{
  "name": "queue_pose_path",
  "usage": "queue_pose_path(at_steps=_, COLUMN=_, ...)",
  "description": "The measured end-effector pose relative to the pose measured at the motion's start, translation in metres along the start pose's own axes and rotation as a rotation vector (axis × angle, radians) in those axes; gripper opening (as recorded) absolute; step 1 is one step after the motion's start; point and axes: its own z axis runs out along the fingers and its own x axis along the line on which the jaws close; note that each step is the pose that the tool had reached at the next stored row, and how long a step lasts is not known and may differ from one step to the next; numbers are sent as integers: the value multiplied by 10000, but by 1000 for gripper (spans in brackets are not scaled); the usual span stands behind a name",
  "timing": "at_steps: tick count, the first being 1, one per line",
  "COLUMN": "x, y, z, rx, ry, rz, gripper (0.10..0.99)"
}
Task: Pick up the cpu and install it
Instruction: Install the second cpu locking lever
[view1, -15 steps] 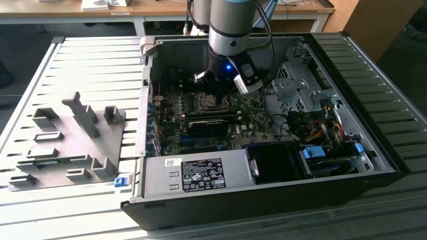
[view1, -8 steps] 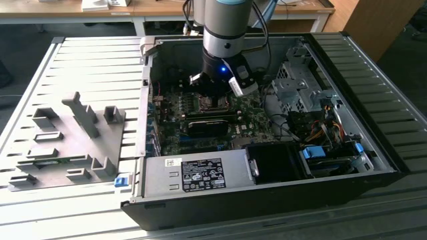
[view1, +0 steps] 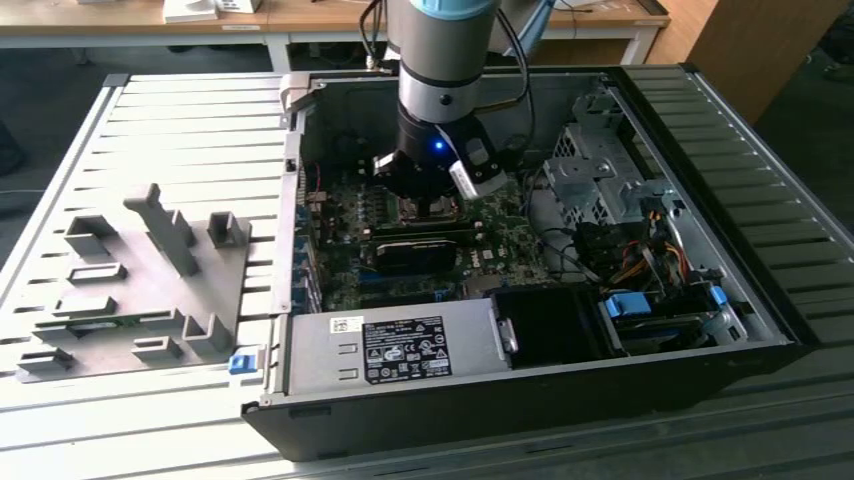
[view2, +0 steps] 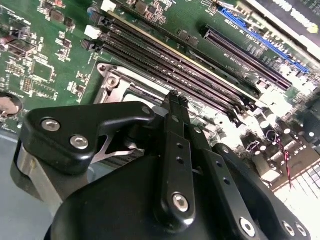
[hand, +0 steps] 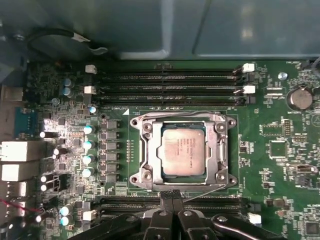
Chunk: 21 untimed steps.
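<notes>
Inside the open computer case (view1: 694, 250), the cpu (hand: 183, 151) lies flat within the metal-framed motherboard socket (hand: 182, 152), silver top facing up. The gripper (hand: 172, 196) hovers just beside the socket frame at its six o'clock edge in the first wrist view, fingertips (view2: 176, 101) pressed together and holding nothing. Empty memory slots (hand: 167, 87) run at the socket's twelve o'clock.

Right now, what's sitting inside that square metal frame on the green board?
The cpu, a flat silvery square chip, lies inside the socket frame on the motherboard. What is underneath the chip is covered by it. The gripper is beside the frame with its fingers together.
</notes>
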Motion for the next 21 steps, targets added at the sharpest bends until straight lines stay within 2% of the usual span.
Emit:
queue_pose_path(at_steps=2, x=3, y=-3, z=19, rx=-34, ry=3, rz=-1, gripper=106)
queue_pose_path(at_steps=3, x=4, y=-7, z=20, rx=-101, ry=5, rz=-2, gripper=106)
queue_pose_path(at_steps=7, x=17, y=-37, z=20, rx=-482, ry=11, rz=-11, gripper=106)
queue_pose_path(at_steps=10, x=41, y=-80, z=17, rx=-649, ry=16, rz=-14, gripper=106)
queue_pose_path(at_steps=14, x=58, y=-125, z=13, rx=-718, ry=17, rz=-16, gripper=106)
queue_pose_path(at_steps=21, x=80, y=-186, z=9, rx=-779, ry=19, rz=-15, gripper=106)
